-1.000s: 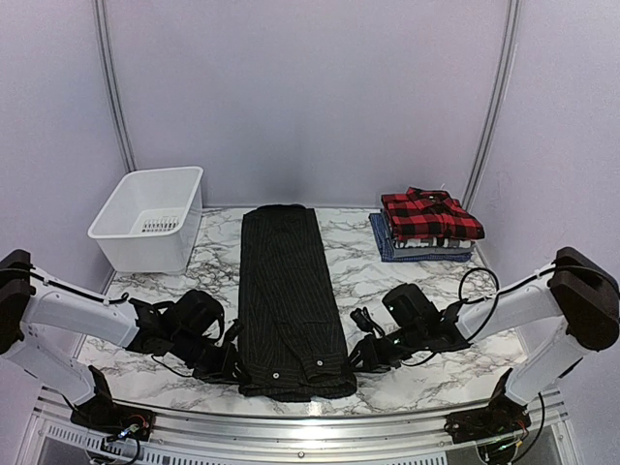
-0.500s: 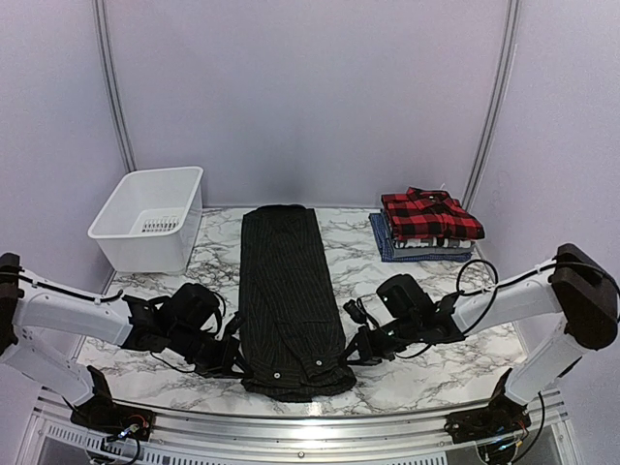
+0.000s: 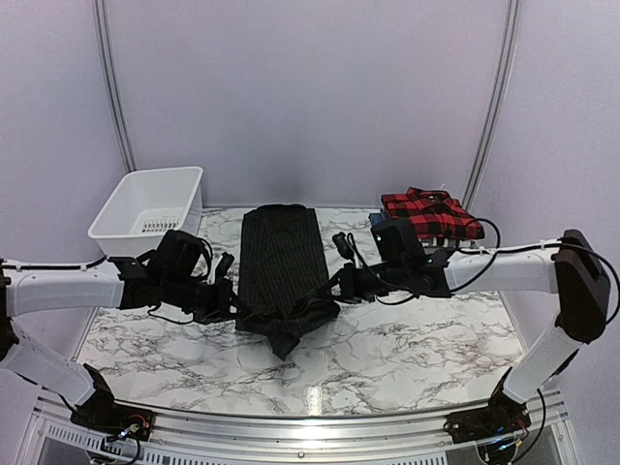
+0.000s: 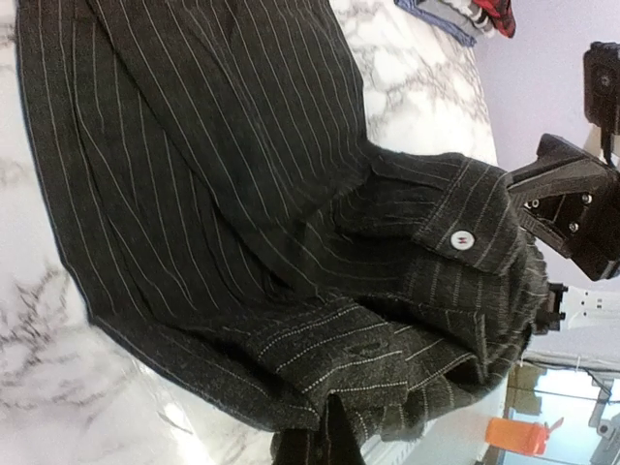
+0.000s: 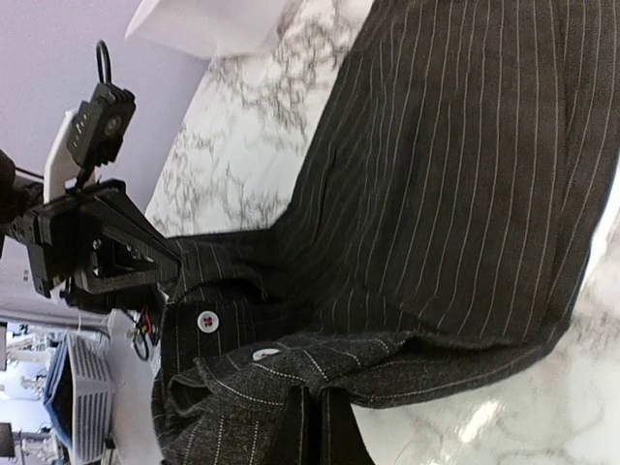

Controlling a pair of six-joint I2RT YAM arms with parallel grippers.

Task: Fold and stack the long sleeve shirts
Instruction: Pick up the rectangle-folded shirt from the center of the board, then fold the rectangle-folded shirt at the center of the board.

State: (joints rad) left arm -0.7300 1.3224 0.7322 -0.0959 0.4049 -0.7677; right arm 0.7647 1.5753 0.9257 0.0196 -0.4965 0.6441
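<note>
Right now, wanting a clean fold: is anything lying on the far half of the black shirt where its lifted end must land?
Nothing visible does. The far half of the black pinstriped shirt lies bare; the white bin stands to its left, the folded stack to its right.

Large black pinstriped cloth shirt point(image 3: 279, 254) is laid lengthwise at centre, folded narrow. Its far part is kept flat; the near hem end is held raised, bunched and sagging, white buttons exposed. Red-and-black plaid shirt point(image 3: 431, 215) is seen folded at back right.
</note>
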